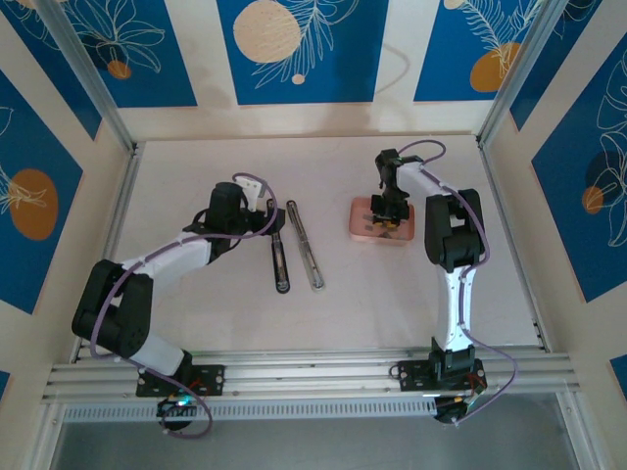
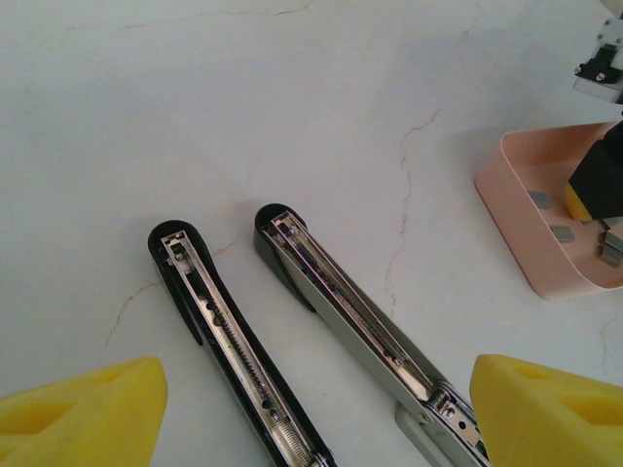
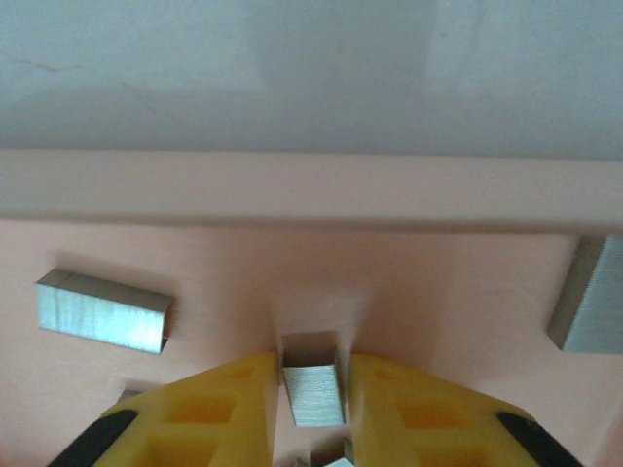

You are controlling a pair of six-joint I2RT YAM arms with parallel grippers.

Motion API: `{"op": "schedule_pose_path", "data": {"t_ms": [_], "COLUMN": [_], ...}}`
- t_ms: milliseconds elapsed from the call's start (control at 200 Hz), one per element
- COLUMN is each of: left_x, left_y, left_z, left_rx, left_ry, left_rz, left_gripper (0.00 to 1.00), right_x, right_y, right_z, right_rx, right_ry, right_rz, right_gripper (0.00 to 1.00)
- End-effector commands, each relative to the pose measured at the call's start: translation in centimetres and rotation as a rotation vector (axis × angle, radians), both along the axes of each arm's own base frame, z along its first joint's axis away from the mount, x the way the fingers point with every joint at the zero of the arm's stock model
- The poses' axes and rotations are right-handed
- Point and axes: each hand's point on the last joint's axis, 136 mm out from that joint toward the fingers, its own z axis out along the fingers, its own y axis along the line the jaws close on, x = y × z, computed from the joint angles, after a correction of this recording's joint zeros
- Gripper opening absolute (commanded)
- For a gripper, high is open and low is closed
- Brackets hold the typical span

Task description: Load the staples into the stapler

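One strip of staples (image 3: 313,397) lies squarely within the right gripper (image 3: 313,375), between its tips.

Left tool (image 2: 311,418) wide (raised), right tool (image 3: 313,409) — narrowed

We see a salmon-pink rectangular tray (image 1: 404,237) lying flat on a white tabletop (image 1: 343,313), right of its middle. The tabletop is veined with faint tan cracks. The tray's walls are low, with rounded corners. Around the table stand blue wall panels (image 1: 294,49) with white leaf drawings and cream and orange discs. An aluminium rail (image 1: 323,377) runs along the near edge.
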Motion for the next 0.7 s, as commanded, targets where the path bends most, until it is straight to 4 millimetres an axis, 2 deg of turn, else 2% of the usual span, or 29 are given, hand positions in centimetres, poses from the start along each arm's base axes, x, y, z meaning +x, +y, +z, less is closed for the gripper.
{"op": "schedule_pose_path", "data": {"t_ms": [0, 245, 350, 495, 580, 690], "left_x": [0.7, 0.6, 0.6, 0.1, -0.5, -1.6], "left_y": [0.5, 0.6, 0.6, 0.7, 0.8, 0.9], "left_z": [0.6, 0.8, 1.4, 2.5, 3.1, 3.8], "left_rx": [-0.003, -0.003, -0.008, -0.026, -0.047, -0.078], "left_ry": [-0.002, -0.007, -0.019, -0.041, -0.057, -0.084], "left_rz": [0.018, 0.021, 0.021, 0.023, 0.022, 0.016], "left_gripper": [0.81, 0.81, 0.81, 0.81, 0.81, 0.81], "right_x": [0.2, 0.7, 1.4, 1.9, 1.3, -0.5], "right_y": [0.1, 0.0, 0.3, 0.9, 1.5, 2.7], "right_z": [-0.6, -0.1, 2.0, 6.6, 8.9, 11.0], "right_rx": [0.017, 0.024, 0.037, 0.05, 0.063, 0.079], "right_ry": [0.014, -0.019, -0.09, -0.221, -0.281, -0.328], "right_rz": [0.002, 0.005, 0.007, 0.017, 0.029, 0.041], "right_gripper": [0.21, 0.17, 0.18, 0.18, 0.18, 0.18]}}
